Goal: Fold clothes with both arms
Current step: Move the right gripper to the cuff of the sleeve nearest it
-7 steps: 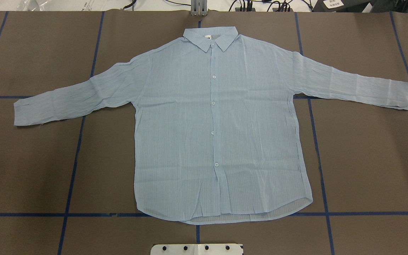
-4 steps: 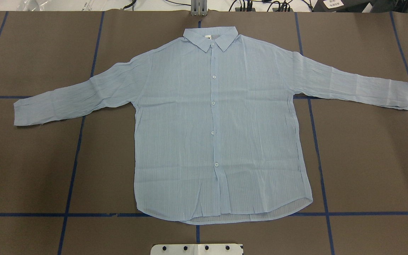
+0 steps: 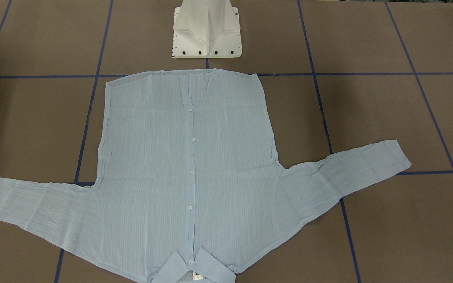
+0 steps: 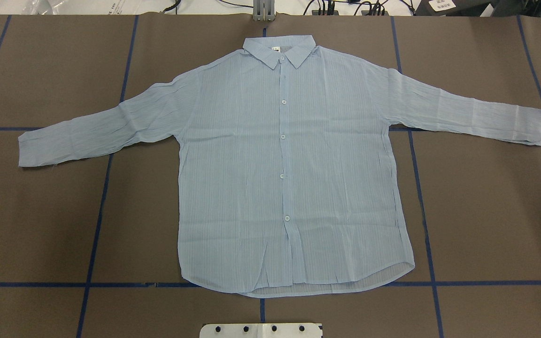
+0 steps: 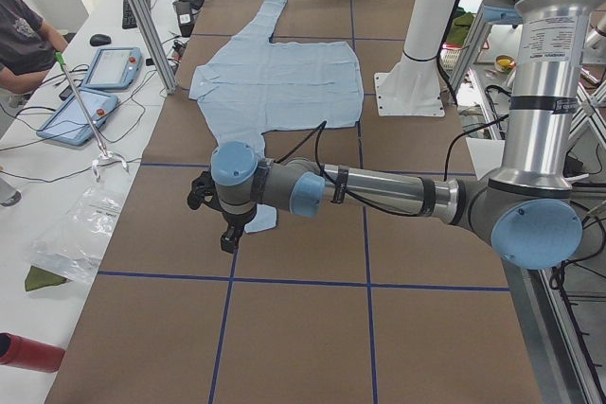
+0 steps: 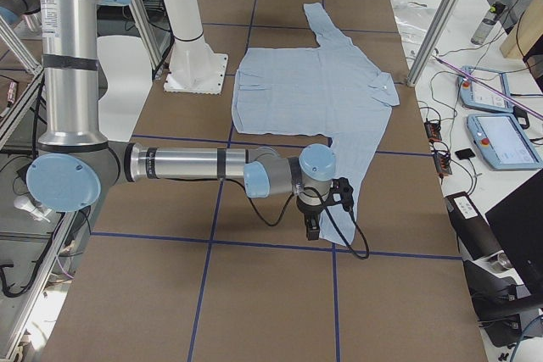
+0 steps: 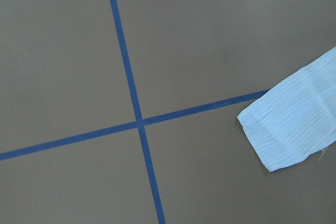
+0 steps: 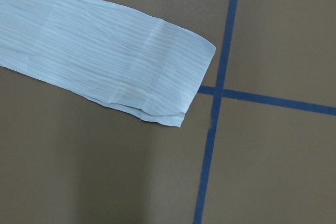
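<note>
The clothes are one pale blue striped shirt [image 4: 289, 164], spread flat and buttoned on the brown table, collar at the far side and both sleeves out to the sides. It also lies front up in the front-facing view [image 3: 187, 169]. My left gripper [image 5: 225, 234] hangs well above the table by the left sleeve's cuff [image 7: 294, 124]. Beside the right sleeve's cuff [image 8: 168, 77] hangs my right gripper [image 6: 312, 228]. Neither touches the cloth. Both show only in the side views, so I cannot tell whether they are open or shut.
The white pedestal base [image 3: 207, 31] stands at the shirt's hem side. Blue tape lines [image 4: 96, 225] cross the brown table cover. Past the far edge are tablets [image 5: 95, 68], cables, an aluminium post [image 5: 142, 16] and a seated person [image 5: 24, 35].
</note>
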Robot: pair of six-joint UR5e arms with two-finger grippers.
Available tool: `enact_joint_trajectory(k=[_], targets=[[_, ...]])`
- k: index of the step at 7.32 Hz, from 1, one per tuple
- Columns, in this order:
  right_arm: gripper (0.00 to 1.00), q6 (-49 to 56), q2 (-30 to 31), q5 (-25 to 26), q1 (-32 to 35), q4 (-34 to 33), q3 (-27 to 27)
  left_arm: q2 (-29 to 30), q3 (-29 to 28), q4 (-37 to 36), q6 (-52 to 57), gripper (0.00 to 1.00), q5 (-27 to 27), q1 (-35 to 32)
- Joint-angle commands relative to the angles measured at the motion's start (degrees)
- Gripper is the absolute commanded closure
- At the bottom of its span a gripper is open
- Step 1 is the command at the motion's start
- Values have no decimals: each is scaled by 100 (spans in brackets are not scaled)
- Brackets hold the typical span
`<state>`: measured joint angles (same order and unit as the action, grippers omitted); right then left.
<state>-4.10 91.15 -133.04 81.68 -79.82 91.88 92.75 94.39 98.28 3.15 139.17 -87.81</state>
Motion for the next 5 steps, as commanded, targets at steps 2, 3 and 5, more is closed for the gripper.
enact_joint_trajectory(k=[2,3,5], targets=[[0,-274,-490,-3,-266,849,-746,356,-16,86,-1157,0,32,45],[0,-876,-649,15,-336,1463,-1159,323,-43,278,-1107,0,23,123],[0,-1154,-1201,23,-477,2529,-2510,60,-314,1329,-1132,0,32,124]])
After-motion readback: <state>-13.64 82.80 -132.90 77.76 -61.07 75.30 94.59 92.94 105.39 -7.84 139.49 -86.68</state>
